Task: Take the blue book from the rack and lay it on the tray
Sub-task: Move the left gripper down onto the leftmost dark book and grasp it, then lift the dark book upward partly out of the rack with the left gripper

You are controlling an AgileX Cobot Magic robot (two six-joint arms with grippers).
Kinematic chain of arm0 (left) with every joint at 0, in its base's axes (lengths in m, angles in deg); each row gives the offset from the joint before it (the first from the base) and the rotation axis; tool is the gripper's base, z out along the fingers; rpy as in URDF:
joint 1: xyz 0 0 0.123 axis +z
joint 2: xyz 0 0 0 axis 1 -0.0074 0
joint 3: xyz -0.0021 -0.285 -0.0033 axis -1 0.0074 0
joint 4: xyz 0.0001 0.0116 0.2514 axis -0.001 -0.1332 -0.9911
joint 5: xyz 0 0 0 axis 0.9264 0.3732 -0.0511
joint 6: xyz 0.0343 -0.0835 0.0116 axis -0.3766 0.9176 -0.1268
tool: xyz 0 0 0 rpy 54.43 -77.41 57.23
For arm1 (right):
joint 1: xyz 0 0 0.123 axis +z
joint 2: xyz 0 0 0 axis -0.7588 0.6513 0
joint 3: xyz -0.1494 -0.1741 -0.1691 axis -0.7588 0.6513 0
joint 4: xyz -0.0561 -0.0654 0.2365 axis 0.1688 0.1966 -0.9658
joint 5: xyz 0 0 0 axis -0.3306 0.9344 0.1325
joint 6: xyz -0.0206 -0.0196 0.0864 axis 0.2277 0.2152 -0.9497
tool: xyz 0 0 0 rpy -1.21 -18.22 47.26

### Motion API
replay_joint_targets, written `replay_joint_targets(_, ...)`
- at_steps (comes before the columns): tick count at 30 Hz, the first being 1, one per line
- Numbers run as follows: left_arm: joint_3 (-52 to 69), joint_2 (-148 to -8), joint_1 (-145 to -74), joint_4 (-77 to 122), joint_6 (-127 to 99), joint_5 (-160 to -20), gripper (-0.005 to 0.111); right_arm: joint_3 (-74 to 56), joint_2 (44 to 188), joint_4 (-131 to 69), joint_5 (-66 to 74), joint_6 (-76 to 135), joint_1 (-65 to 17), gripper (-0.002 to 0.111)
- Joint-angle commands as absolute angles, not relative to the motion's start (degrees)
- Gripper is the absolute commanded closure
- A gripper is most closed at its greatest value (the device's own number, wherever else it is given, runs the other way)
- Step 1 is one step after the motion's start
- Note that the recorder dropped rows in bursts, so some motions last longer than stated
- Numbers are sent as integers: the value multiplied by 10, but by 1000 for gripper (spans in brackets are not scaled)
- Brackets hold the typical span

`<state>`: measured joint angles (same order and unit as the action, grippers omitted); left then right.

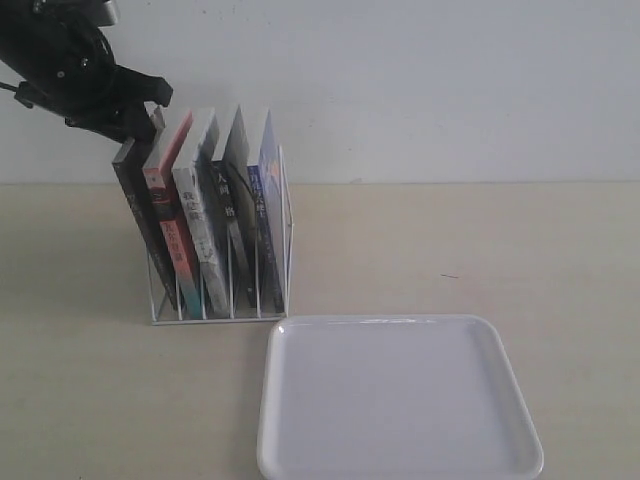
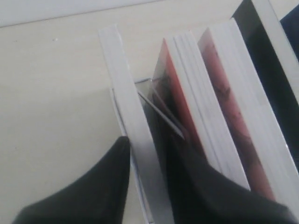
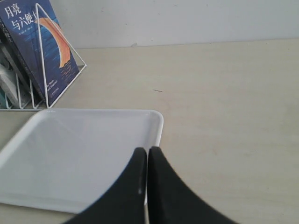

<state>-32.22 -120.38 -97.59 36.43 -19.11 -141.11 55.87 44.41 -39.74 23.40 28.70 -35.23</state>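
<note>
Left end effector [image 2: 145, 142] pinching thin black-spined book [image 1: 137, 205] (not tgt!); dark blue paperback [image 3: 39, 46] in white wire rack [image 1: 215, 319], white plastic tray [image 1: 400, 400] bare.

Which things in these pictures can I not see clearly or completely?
- Left wrist view: the left gripper straddles the leftmost book; whether it presses is unclear, and the other books are blurred.
- Exterior view: the blue book stands nearly edge-on; its cover print is too small to read.
- Right wrist view: the picture's edge cuts off part of the blue book; the right gripper hides part of the tray.
</note>
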Motion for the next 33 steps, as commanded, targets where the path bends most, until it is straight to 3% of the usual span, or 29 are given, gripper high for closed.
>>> replay_joint_targets(1,-325,-1209,-983,368,-187,-1423,84,558,442,-393,228,291,-356,108)
replay_joint_targets(8,-325,-1209,-983,369,-172,-1423,103,558,442,-393,228,291,-356,108)
replay_joint_targets(18,-327,-1164,-983,369,-172,-1415,103,558,442,-393,228,291,-356,108)
replay_joint_targets(33,-435,-1126,-983,382,-146,-1496,103,558,442,-393,228,291,-356,108)
